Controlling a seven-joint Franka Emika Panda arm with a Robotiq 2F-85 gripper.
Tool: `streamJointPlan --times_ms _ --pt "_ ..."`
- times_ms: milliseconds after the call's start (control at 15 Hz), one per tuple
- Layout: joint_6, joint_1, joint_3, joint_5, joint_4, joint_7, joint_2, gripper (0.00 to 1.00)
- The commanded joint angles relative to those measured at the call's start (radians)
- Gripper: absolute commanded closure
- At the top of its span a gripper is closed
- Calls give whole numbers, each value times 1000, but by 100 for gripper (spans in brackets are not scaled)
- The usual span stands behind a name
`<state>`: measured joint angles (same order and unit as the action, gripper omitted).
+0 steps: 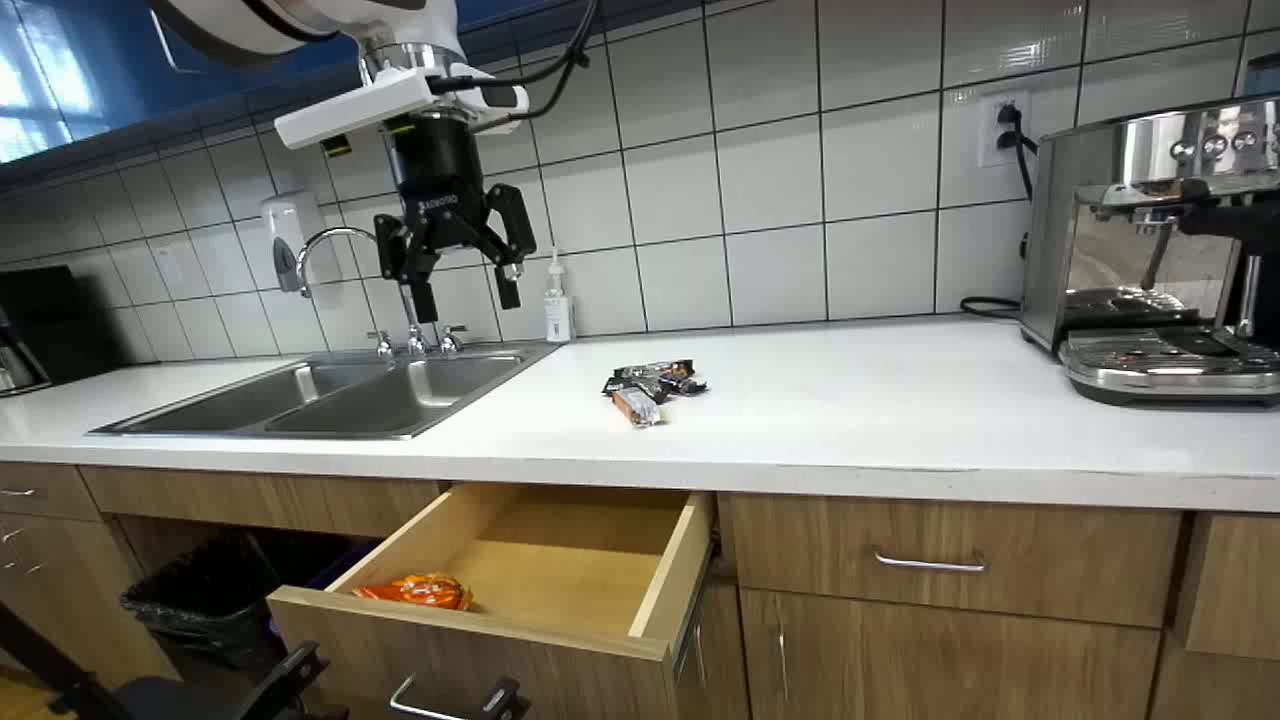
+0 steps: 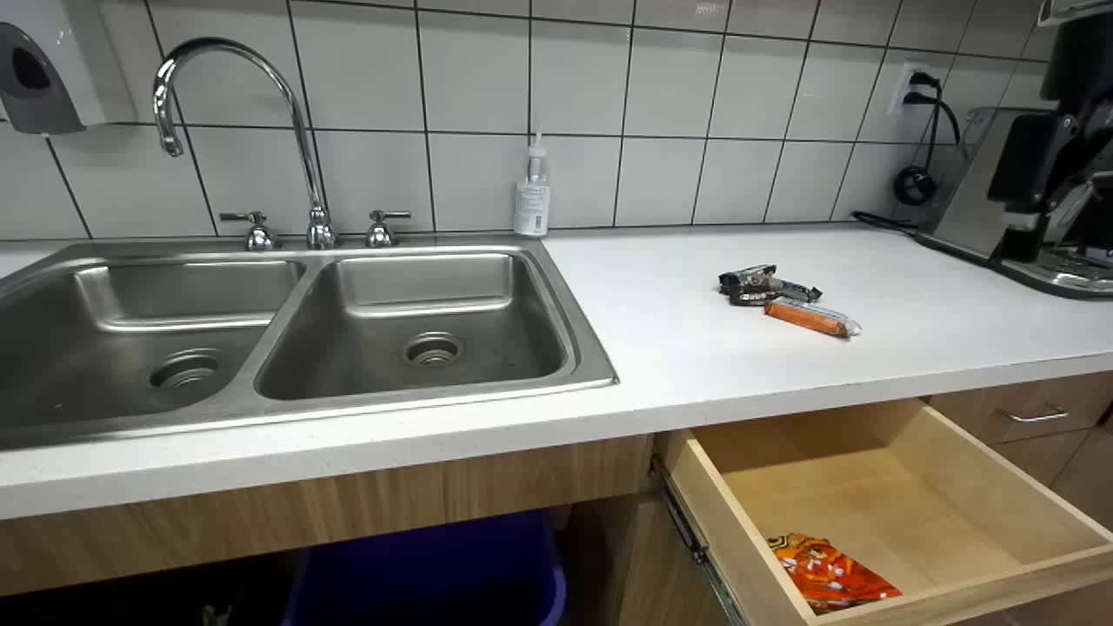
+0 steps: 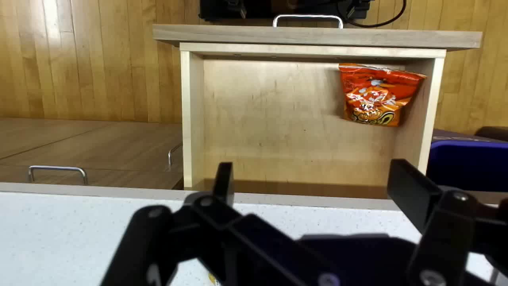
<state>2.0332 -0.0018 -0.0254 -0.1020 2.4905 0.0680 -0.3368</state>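
Black gripper (image 1: pixel 467 293) up above the white counter (image 1: pixel 850 400), jaws spread apart, wrapped bars (image 2: pixel 769 289), maybe three, heaped there, orange bag (image 3: pixel 375 97) inside the pulled-out drawer (image 3: pixel 274 115)

Yeah, that's a kitchen, can't tell if home or office. Double steel sink (image 2: pixel 276 335) with gooseneck faucet (image 2: pixel 307 148), espresso machine (image 1: pixel 1150 245) on the white bench (image 1: pixel 850 400), tiled wall (image 1: pixel 775 180), wood-front drawers (image 1: pixel 830 560) underneath.
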Motion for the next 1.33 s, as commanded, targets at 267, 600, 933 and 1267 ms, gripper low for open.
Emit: streamJointPlan --times_ms 267,600,933,1267 --pt "-1 -3 3 1 -1 1 0 0" --pt "-1 -3 3 1 -1 1 0 0" --pt "82 -7 11 -13 8 -27 8 0" --pt "146 -9 3 -7 -6 -11 56 0"
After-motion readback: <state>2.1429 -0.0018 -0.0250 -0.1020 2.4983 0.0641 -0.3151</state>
